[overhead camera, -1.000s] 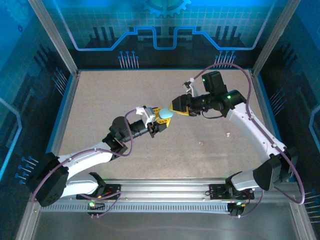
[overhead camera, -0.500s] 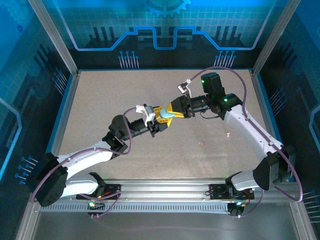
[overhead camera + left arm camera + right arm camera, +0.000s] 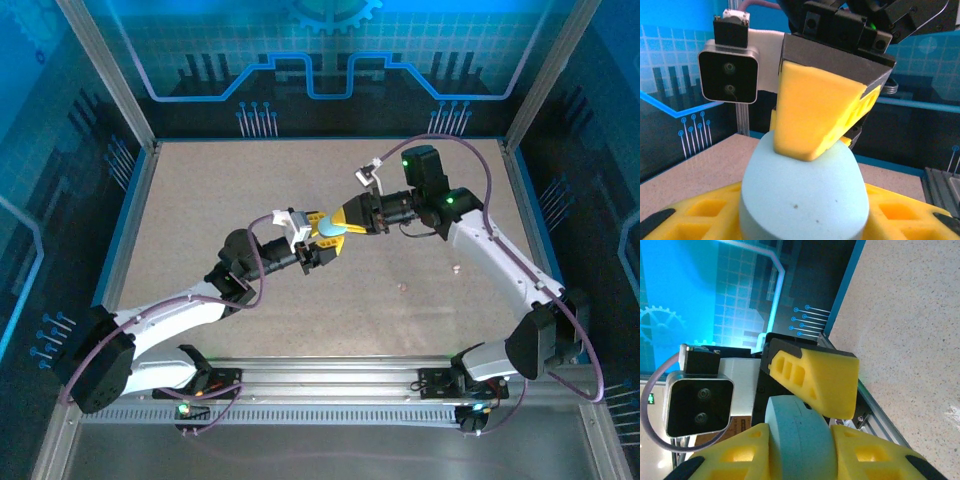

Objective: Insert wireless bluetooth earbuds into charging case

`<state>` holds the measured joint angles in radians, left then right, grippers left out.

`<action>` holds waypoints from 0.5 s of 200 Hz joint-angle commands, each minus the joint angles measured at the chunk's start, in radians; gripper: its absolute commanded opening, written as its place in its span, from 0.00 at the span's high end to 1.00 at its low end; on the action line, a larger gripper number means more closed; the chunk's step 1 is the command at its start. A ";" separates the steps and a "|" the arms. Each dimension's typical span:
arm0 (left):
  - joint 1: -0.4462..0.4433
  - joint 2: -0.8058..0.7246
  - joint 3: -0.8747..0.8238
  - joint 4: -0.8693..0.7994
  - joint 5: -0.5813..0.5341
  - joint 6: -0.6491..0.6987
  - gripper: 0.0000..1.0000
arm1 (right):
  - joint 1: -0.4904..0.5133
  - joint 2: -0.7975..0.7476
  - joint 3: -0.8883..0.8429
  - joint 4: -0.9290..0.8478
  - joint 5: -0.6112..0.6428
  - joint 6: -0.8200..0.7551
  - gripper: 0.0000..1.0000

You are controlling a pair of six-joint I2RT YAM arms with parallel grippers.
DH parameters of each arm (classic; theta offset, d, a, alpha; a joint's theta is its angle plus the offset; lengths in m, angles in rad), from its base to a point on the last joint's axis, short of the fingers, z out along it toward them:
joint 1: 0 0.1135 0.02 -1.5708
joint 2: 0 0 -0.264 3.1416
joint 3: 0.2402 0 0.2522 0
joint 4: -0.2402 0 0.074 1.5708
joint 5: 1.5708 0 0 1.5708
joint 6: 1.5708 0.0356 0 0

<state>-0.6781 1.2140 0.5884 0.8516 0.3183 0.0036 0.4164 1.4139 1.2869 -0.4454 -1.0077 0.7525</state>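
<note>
Top external: pod [image 3: 331,229] centred, open table [image 3: 200,200].

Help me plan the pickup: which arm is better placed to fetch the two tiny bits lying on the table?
Right, probably. Both bits lie on the table's right half, beside the right arm. The right gripper clamps the blue case and the left gripper is letting go of it, so the right must release first.
</note>
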 commanded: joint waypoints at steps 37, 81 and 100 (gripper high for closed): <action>-0.006 -0.022 0.001 -0.080 -0.058 0.040 0.36 | -0.026 -0.021 -0.077 0.153 0.055 0.114 0.84; -0.005 -0.068 -0.045 -0.146 -0.120 0.056 0.31 | -0.107 -0.018 -0.154 0.231 0.178 0.158 0.83; -0.005 -0.112 -0.077 -0.177 -0.192 0.051 0.28 | -0.147 0.009 -0.196 0.245 0.303 0.152 0.83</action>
<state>-0.6781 1.1679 0.5526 0.7147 0.2176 0.0364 0.3252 1.4128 1.1355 -0.2596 -0.8680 0.8890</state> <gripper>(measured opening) 0.708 0.276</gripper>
